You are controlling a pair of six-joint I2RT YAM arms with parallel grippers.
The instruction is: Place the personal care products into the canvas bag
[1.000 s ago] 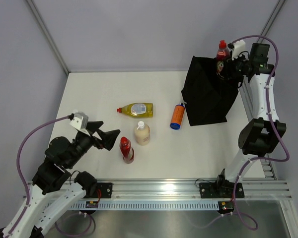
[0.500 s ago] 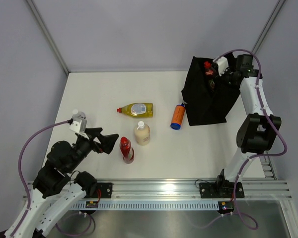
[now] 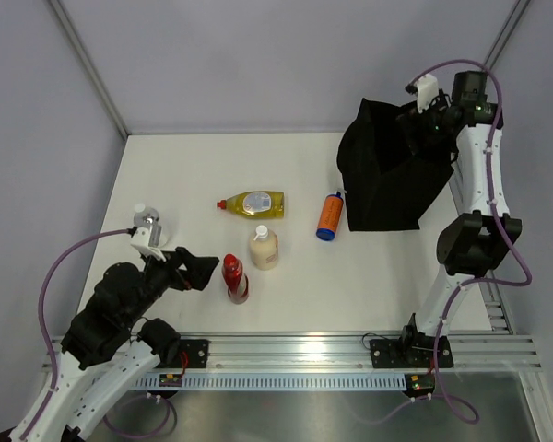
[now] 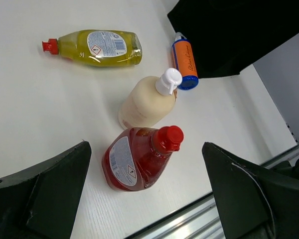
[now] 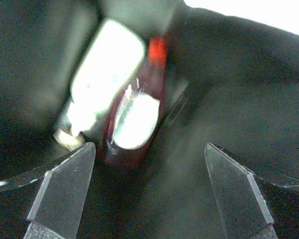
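Over the mouth of the black soft-sided fabric tote bag: right gripper, fingers spread wide, gripping nothing. Directly below it, inside the bag: a dark red plastic bottle with white label, lying against a pale grey-green plastic bottle, both blurred.

Just beside the bag's left side on the white table: an orange bottle with blue cap, lying down. Farther left of the bag: a clear yellow bottle with red cap on its side and an upright cream bottle.

Farther still from the bag: a second dark red bottle with red cap, upright, just ahead of the left gripper, whose fingers stand wide apart, not touching it.
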